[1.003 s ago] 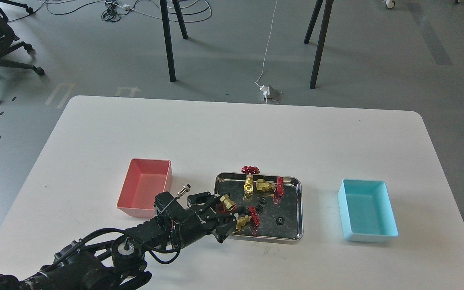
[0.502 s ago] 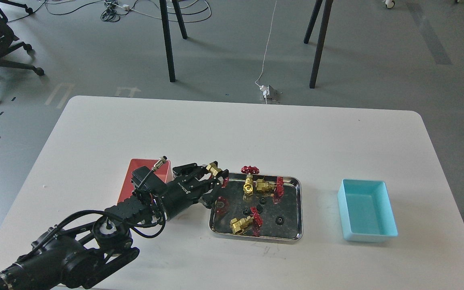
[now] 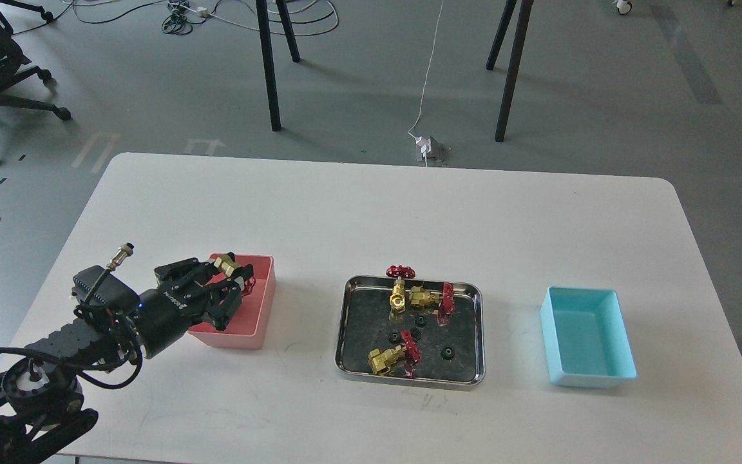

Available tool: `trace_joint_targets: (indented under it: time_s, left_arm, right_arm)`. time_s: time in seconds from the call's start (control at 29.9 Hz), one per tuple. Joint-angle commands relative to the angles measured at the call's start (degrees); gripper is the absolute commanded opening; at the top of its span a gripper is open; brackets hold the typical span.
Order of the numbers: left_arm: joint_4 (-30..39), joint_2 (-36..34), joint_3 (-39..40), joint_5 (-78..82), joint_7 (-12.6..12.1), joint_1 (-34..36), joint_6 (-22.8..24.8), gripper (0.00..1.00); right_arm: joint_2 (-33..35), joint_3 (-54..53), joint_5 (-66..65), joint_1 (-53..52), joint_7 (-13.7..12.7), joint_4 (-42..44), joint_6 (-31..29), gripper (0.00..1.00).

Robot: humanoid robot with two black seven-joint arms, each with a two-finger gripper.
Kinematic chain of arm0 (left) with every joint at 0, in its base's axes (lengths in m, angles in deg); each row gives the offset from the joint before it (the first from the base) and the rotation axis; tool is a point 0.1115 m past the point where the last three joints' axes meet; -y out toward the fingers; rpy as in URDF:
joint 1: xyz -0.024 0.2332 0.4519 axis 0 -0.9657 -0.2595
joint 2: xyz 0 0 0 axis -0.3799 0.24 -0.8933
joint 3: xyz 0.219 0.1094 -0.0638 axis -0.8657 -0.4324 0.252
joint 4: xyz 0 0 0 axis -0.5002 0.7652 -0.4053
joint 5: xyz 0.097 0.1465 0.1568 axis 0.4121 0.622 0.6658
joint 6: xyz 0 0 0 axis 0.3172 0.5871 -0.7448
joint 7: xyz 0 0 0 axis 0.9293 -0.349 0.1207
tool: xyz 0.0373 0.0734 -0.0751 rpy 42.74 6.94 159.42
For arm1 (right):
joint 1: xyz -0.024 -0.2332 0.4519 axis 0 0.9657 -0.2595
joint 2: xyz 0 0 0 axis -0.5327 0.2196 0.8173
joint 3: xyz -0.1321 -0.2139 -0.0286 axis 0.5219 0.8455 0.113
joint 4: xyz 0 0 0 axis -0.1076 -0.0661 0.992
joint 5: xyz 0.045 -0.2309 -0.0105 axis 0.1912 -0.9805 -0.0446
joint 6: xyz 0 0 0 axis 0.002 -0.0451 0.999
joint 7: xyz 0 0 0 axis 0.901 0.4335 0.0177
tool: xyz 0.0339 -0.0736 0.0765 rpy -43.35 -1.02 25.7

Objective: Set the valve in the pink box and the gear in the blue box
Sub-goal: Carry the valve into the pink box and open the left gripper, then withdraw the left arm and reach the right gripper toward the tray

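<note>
The left gripper (image 3: 228, 287), a black two-finger unit, is clamped on a small brass-gold valve with a round red spoked handwheel (image 3: 229, 267). The held valve sits above the salmon-pink rectangular plastic bin (image 3: 264, 303), which stands on the white table (image 3: 371, 212) toward its left edge. The brass body points up and toward the far edge; the red handwheel lies lower, toward the right edge, partly hidden behind the fingers (image 3: 219, 309). The long axis of the held valve therefore runs obliquely, but its exact tilt cannot be determined. The gripper covers most of the near-left portion of the bin, so the bin floor there is not visible.

The shiny steel rectangular tray (image 3: 345, 335) stands near the table centre, well apart from the pink bin. It contains three further brass valves (image 3: 397, 298) with red handwheels and four tiny black toothed gears (image 3: 447, 352). The valve (image 3: 382, 359) closest to the near edge lies on its side, long axis running left to right.

The light cyan-blue rectangular plastic bin (image 3: 587, 338) stands toward the right edge.

The right arm is out of view.
</note>
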Motion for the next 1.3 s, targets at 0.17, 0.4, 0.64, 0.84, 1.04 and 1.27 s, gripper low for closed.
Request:
trace_joint_targets:
  time_s: [0.17,0.4,0.64,0.84,1.04,1.27]
  left_arm:
    - [-9.37,4.96,0.21,0.13,0.38,-0.26,-0.18,0.41]
    - [-9.73,5.22,0.56,-0.4,0.47,0.09,-0.18,0.86]
    - [-9.12,4.61,2.58,-8.65,0.73,1.4,-1.41,0.99]
    - [-8.94,3.91,6.62,-32.87,0.91,13.52,3.84,0.99]
    - [-11.57,2.59,8.03,-63.56,0.73,28.63,16.25,0.99]
    - [-20.26,2.32,7.86,-74.67,-0.94,44.63,24.77,0.99]
  right_arm:
    - [-0.02,0.03,0.0,-0.79,0.02,-0.1,0.05,0.99]
    - [-0.02,-0.06,0.0,-1.49,0.02,-0.19,0.05,0.99]
    - [-0.11,-0.06,0.09,-1.76,-0.16,-0.45,0.05,0.99]
    - [-0.02,0.9,-1.48,-0.8,-0.24,-2.21,-0.91,0.99]
    - [0.16,8.89,-23.77,-0.97,-0.16,-14.84,-4.77,0.99]
    - [0.68,19.26,-50.32,0.61,0.37,-30.49,-10.39,0.99]
